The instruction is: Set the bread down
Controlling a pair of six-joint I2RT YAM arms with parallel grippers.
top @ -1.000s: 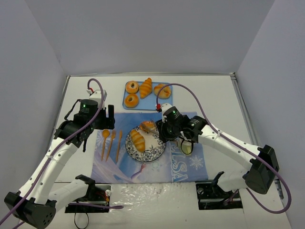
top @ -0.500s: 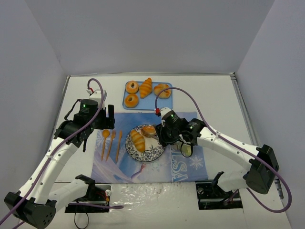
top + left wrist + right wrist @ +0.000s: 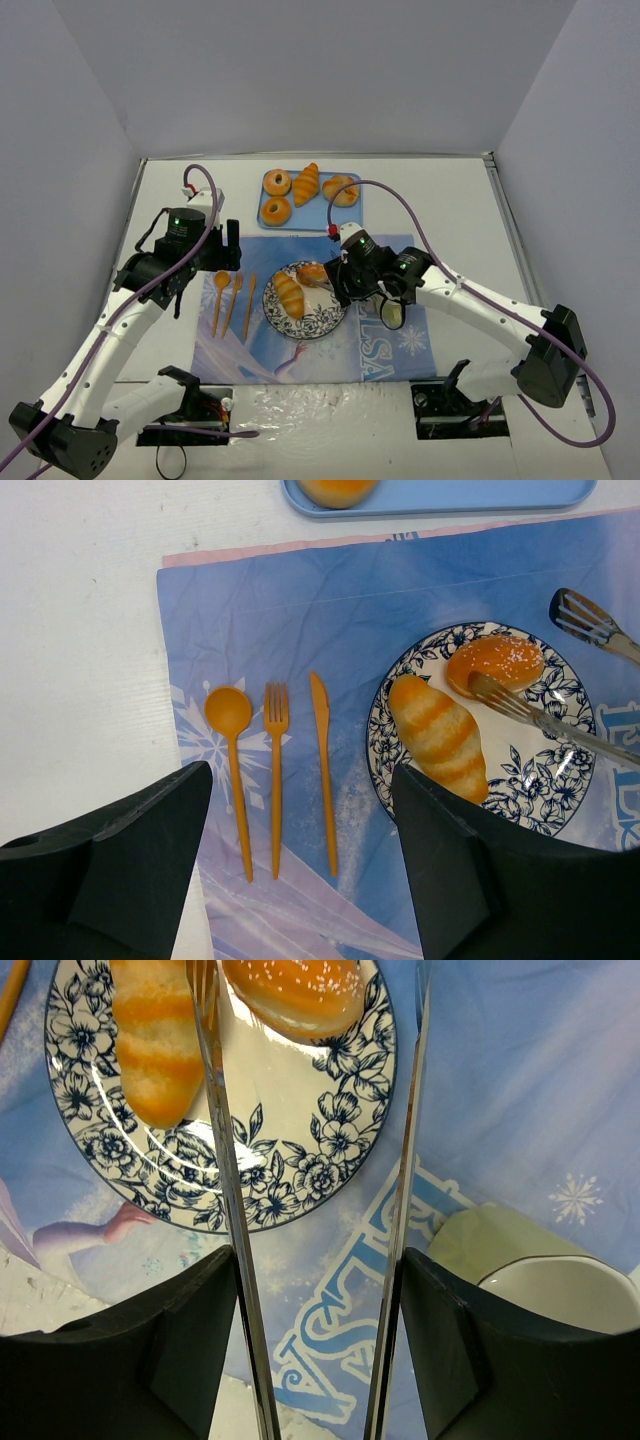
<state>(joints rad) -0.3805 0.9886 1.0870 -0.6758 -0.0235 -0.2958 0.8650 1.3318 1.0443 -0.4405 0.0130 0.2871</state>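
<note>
My right pincer (image 3: 310,1000), tongs apart over the plate (image 3: 300,1175), has one tine on the bun (image 3: 295,990); lifting could drag it off the rim.

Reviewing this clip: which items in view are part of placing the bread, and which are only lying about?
Part of the job:
- striped roll and sugared bun on the patterned plate
- four pastries waiting on the blue tray
- right end effector with metal tongs, open over the plate

Lying about:
- orange spoon, fork, knife
- blue placemat
- white cup
- left end effector, open, idle
</note>
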